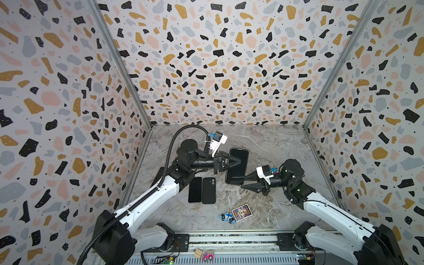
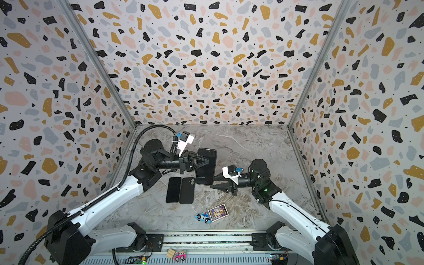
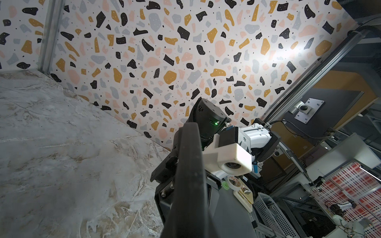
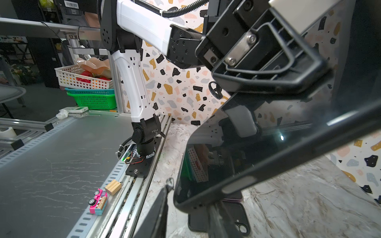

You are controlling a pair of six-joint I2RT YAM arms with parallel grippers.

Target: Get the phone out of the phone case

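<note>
A black phone [image 1: 237, 169] [image 2: 206, 169] sits in its dark phone case, screen up, held above the marble table in both top views. My left gripper [image 1: 239, 161] [image 2: 208, 161] is shut on its long left edge. The case's rim [image 3: 189, 164] runs up the left wrist view, hiding the jaws. My right gripper [image 1: 243, 182] [image 2: 213, 182] stands open around the phone's near corner. In the right wrist view one finger [image 4: 162, 206] stands apart from the case's corner [image 4: 185, 204], and the other [image 4: 218, 220] lies under it.
A second dark phone [image 1: 195, 190] and a black case with a camera cutout [image 1: 208, 190] [image 4: 237, 222] lie side by side on the table under the left arm. A toy police car [image 1: 227, 217] and a picture card [image 1: 242, 213] lie nearer the front. A wooden block [image 1: 198, 253] and a pink toy car [image 1: 208, 256] rest beyond the rail.
</note>
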